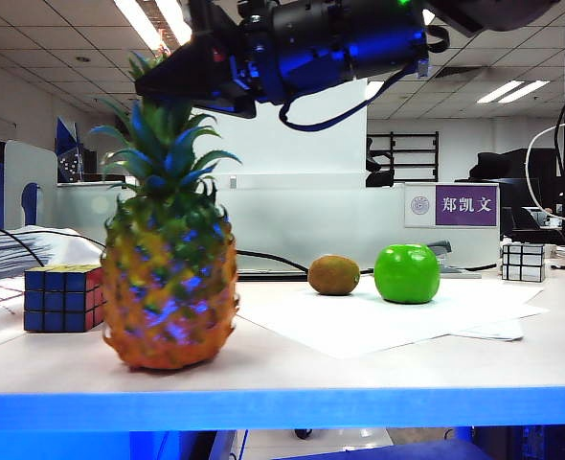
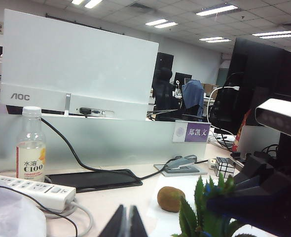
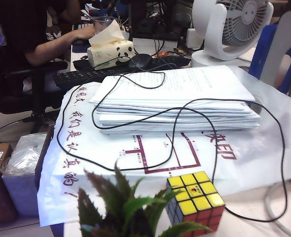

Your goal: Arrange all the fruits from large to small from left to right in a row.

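Observation:
The pineapple stands upright at the table's front left. The brown kiwi lies near the middle, and the green apple sits just to its right, both on white paper. My right gripper reaches across from the upper right and hovers at the tip of the pineapple's crown. Its jaws are shut and half buried in leaves; I cannot tell if they pinch any. My left gripper is held high over the table, shut and empty, with the kiwi a little beyond it.
A Rubik's cube sits just left of the pineapple, close to its base. Behind it lie a paper stack and a looping black cable. A bottle, a power strip and a small cube stand further back.

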Available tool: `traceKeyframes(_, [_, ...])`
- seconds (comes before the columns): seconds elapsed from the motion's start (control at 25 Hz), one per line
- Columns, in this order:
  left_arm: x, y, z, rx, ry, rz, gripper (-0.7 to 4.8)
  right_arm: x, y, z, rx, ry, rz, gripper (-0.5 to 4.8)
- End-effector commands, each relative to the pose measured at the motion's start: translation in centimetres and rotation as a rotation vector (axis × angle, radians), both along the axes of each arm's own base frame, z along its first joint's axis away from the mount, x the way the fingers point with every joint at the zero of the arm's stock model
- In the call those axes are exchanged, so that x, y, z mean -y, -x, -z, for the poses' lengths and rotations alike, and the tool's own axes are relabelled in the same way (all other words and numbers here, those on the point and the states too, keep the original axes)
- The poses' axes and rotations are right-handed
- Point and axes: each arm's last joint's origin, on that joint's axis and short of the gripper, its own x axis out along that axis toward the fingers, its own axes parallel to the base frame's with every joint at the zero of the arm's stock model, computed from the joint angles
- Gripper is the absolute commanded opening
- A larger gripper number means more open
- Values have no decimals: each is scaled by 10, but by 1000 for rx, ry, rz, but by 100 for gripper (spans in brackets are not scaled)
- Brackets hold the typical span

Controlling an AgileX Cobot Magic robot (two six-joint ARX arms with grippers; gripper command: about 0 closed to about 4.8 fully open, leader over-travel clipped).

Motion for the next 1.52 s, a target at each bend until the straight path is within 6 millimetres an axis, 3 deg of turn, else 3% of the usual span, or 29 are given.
traceKeyframes(0.04, [0,0,-1,10,-2,4,23,-1,0,-1,9,1,-5,-2])
traceKeyframes(0.12, [0,0,-1,12,-2,4,23,-1,0,-1,12,-1,-3,46])
traceKeyframes(0.24, [0,0,-1,11,-2,5,23,-1,0,-1,13,-2,-2,205])
traceKeyframes(0.48, [0,1,-1,12,-2,6,23,-1,-1,-3,28,-13,29,340])
traceKeyframes(0.6, [1,1,-1,12,-7,19,23,-1,-1,-6,54,-37,35,350])
traceKeyframes(0.72, [1,1,-1,11,-7,19,23,0,-2,-12,96,-77,48,410])
traceKeyframes(0.96, [1,1,-1,11,-7,19,23,3,-2,-25,172,-151,127,479])
traceKeyframes(1.2, [1,1,-1,8,-7,19,23,14,-11,-35,213,-185,223,479])
traceKeyframes(1.36, [2,1,-1,9,-27,77,22,39,-19,-56,263,-228,375,479])
traceKeyframes(1.52, [7,6,-3,40,-77,276,22,79,-36,-65,312,-155,674,479])
